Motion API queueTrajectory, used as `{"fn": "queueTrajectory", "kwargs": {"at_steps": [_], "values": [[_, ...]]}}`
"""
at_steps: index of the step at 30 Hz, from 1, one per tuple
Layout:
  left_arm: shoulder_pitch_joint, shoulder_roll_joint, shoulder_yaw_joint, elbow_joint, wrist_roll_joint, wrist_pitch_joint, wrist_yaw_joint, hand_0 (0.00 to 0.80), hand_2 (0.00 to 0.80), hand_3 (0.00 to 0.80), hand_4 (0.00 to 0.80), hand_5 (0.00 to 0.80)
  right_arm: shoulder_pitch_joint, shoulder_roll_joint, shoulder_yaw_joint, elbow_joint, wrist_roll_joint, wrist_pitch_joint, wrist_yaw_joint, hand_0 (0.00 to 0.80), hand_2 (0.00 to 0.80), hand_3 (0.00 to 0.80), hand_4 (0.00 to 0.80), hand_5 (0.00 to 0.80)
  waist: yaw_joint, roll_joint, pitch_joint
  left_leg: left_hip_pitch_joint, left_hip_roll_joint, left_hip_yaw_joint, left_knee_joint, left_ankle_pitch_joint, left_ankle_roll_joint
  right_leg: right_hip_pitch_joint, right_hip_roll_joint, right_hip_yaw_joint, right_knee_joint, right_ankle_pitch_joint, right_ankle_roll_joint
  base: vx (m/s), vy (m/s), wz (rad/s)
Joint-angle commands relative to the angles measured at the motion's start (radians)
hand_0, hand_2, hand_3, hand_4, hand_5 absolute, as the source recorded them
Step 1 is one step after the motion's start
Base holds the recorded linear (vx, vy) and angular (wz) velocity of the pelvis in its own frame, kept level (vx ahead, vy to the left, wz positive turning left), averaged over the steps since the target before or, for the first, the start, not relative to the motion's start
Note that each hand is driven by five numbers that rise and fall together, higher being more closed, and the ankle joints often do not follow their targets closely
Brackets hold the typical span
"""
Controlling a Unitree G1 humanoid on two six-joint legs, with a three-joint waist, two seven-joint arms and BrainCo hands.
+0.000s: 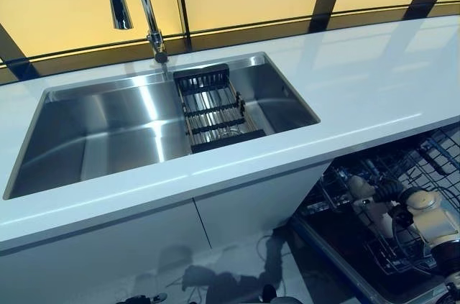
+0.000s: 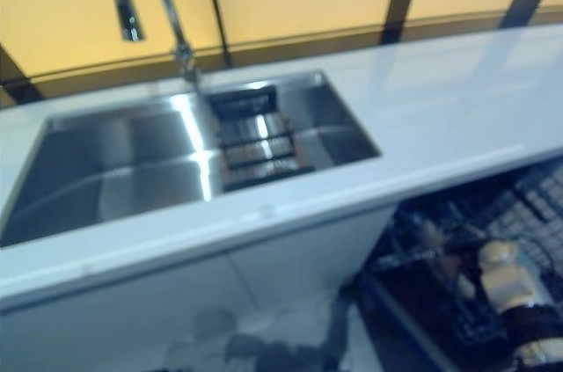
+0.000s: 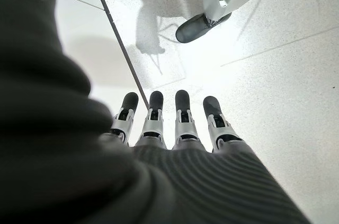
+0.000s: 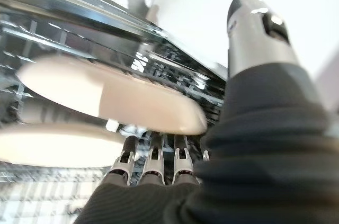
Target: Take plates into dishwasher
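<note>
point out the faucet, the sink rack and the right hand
faucet [image 1: 146, 2], left eye view, on its upright pipe
sink rack [image 1: 213, 110], left eye view, on its bars
right hand [image 4: 153, 168], right wrist view, on a finger

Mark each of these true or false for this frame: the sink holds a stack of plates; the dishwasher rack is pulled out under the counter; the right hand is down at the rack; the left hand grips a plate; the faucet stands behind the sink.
1. The sink holds a stack of plates. False: only a dark drainer basket sits in it.
2. The dishwasher rack is pulled out under the counter. True.
3. The right hand is down at the rack, near pale plates. True.
4. The left hand grips a plate. False: its fingers are straight over the floor, holding nothing.
5. The faucet stands behind the sink. True.
</note>
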State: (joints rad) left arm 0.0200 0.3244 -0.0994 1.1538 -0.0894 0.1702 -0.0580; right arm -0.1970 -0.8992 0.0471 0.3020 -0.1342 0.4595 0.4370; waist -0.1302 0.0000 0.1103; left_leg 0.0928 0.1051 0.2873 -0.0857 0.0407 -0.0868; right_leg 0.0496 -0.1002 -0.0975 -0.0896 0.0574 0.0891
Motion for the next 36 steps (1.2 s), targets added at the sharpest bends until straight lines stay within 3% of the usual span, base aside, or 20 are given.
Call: {"fn": "queueTrajectory", "kwargs": {"at_steps": [1, 9, 17, 28, 36], "values": [[-0.04, 0.064, 0.022, 0.041, 0.06, -0.006, 0.006, 0.0, 0.0, 0.0, 0.0, 0.0, -0.06, -0.115, -0.066, -0.054, 0.064, 0.007, 0.04, 0.0, 0.0, 0.0, 0.0, 0.0, -0.01, -0.086, 0.006, 0.065, 0.012, 0.014, -0.002, -0.084, 0.032, -0.03, -0.031, -0.009, 0.015, 0.022, 0.074, 0.0, 0.0, 0.0], [-0.038, 0.074, 0.04, 0.056, 0.051, -0.011, 0.015, 0.0, 0.0, 0.0, 0.0, 0.0, 0.026, -0.256, -0.234, -0.127, 0.137, -0.002, 0.099, 0.0, 0.0, 0.0, 0.0, 0.0, -0.044, -0.106, -0.003, 0.074, 0.015, 0.035, -0.001, -0.091, 0.035, -0.029, -0.018, 0.015, 0.018, 0.024, 0.077, 0.005, 0.003, -0.02], [-0.024, 0.082, 0.045, 0.072, 0.033, -0.036, 0.023, 0.0, 0.0, 0.0, 0.0, 0.0, 0.074, -0.328, -0.335, -0.099, 0.229, 0.012, 0.042, 0.0, 0.0, 0.0, 0.0, 0.0, -0.058, -0.116, -0.024, 0.079, 0.016, 0.051, -0.002, -0.098, 0.04, -0.029, -0.006, 0.035, 0.017, 0.023, 0.078, 0.007, 0.015, -0.1], [-0.013, 0.084, 0.054, 0.085, -0.012, -0.039, 0.031, 0.0, 0.0, 0.0, 0.0, 0.0, 0.157, -0.321, -0.489, -0.005, 0.38, 0.081, -0.107, 0.0, 0.0, 0.0, 0.0, 0.0, -0.061, -0.114, -0.039, 0.079, 0.009, 0.052, 0.006, -0.109, 0.052, -0.03, -0.001, 0.044, 0.048, -0.001, 0.07, -0.012, 0.033, -0.01], [-0.058, 0.107, 0.032, 0.093, -0.063, -0.027, 0.037, 0.0, 0.0, 0.0, 0.0, 0.0, 0.211, -0.243, -0.547, 0.277, 0.514, 0.059, -0.234, 0.0, 0.0, 0.0, 0.0, 0.0, -0.031, -0.12, -0.018, 0.057, -0.004, 0.016, 0.056, -0.132, 0.082, -0.045, -0.021, 0.015, 0.146, -0.039, 0.066, -0.074, 0.049, -0.01]]}}
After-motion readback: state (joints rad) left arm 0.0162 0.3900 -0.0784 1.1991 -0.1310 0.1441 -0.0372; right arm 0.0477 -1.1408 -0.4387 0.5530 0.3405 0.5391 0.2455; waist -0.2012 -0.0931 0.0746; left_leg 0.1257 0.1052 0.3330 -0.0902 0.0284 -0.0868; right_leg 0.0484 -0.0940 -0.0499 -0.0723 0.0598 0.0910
